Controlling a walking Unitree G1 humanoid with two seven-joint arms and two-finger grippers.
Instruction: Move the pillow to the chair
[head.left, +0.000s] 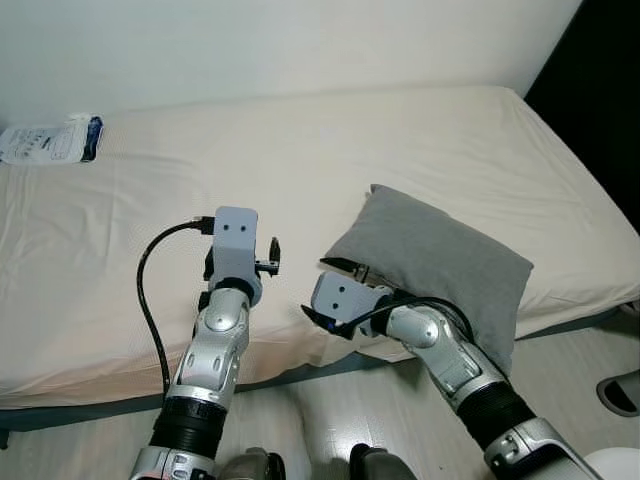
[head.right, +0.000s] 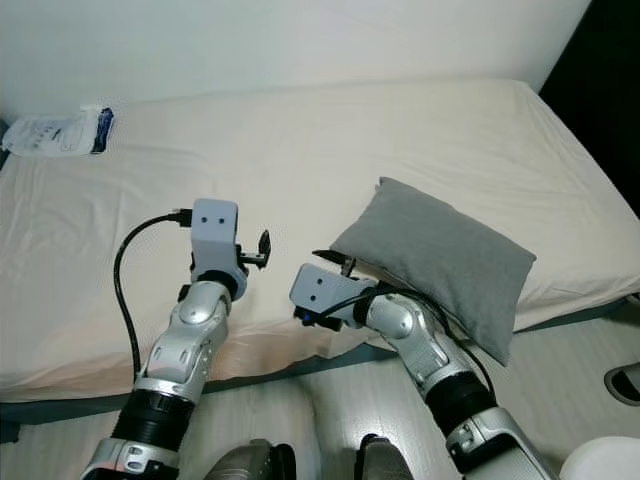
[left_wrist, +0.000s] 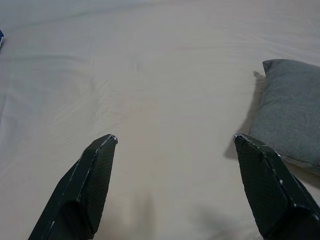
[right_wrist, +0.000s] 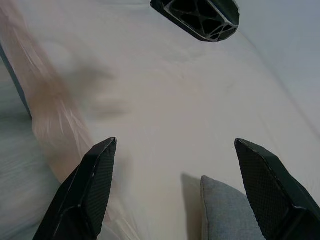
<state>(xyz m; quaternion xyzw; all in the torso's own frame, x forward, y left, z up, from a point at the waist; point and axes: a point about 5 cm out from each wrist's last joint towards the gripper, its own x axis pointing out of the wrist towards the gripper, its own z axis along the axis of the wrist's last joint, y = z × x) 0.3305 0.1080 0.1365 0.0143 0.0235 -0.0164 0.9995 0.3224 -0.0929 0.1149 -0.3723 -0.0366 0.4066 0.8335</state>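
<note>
The grey pillow (head.left: 440, 262) lies tilted on the cream bed (head.left: 300, 150), near its front right edge, with one corner hanging over the side. My right gripper (right_wrist: 175, 142) is open and well above the bed, by the pillow's near left corner (right_wrist: 225, 210), with nothing between its fingers. One of its black fingers (head.left: 342, 265) only overlaps that corner in view, well above it. My left gripper (left_wrist: 175, 137) is open over the bare sheet to the left of the pillow (left_wrist: 295, 110), apart from it. One of its fingers shows to the right of its wrist block (head.left: 235, 235) in the eye views.
A white and blue packet (head.left: 50, 140) lies at the bed's far left by the wall. The light wooden floor (head.left: 580, 350) runs along the bed's front edge. A grey object (head.left: 620, 390) and a white one (head.left: 618, 465) sit on the floor at the right.
</note>
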